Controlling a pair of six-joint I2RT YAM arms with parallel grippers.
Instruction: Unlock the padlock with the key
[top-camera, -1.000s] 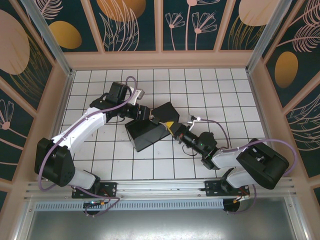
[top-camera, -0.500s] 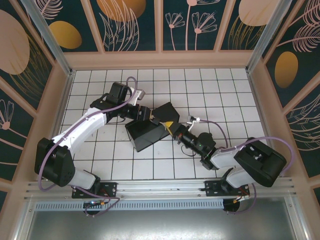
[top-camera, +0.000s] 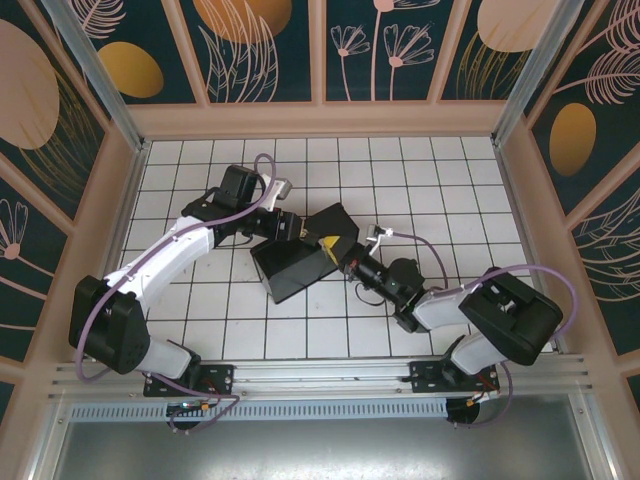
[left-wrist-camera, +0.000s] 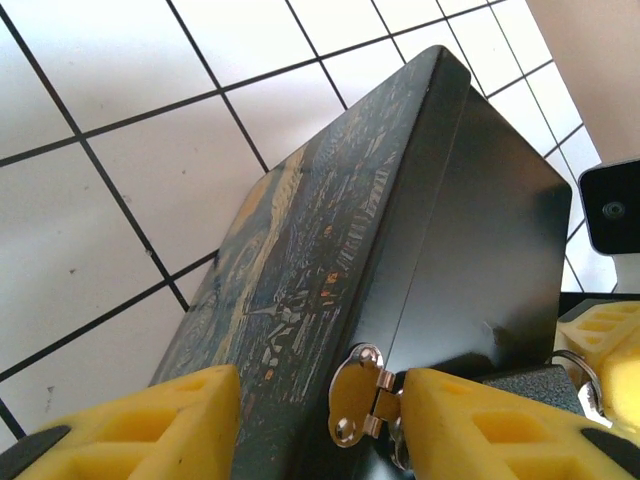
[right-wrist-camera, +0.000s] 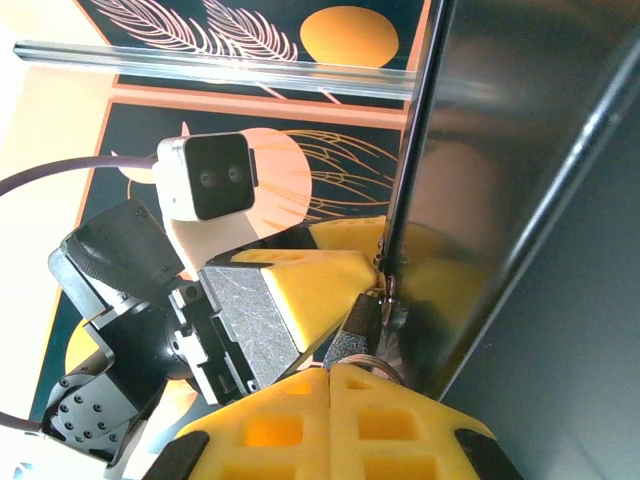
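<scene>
The black box (top-camera: 298, 268) with the starry painted lid (left-wrist-camera: 300, 260) lies tilted mid-floor. My left gripper (top-camera: 297, 236) (left-wrist-camera: 320, 420) is open and straddles the lid's edge. Its right finger (left-wrist-camera: 470, 425) touches the silver hasp (left-wrist-camera: 358, 395). The padlock (right-wrist-camera: 357, 335), a small dark body, hangs at the hasp by the box's edge, between the left finger (right-wrist-camera: 310, 285) and my right gripper (right-wrist-camera: 330, 372). The right gripper (top-camera: 347, 262) is shut with its tips right under the padlock. A thin wire ring (right-wrist-camera: 378, 362) shows at its tips. The key's blade is hidden.
The box's glossy black wall (right-wrist-camera: 520, 200) rises on the right of the right wrist view. White tiled floor (top-camera: 450, 190) lies open around the box. The enclosure's painted walls (top-camera: 320, 50) ring the floor.
The right gripper has slid left, closer to the box's hasp. The left jaws have narrowed a little. The box and left arm have stayed put.
</scene>
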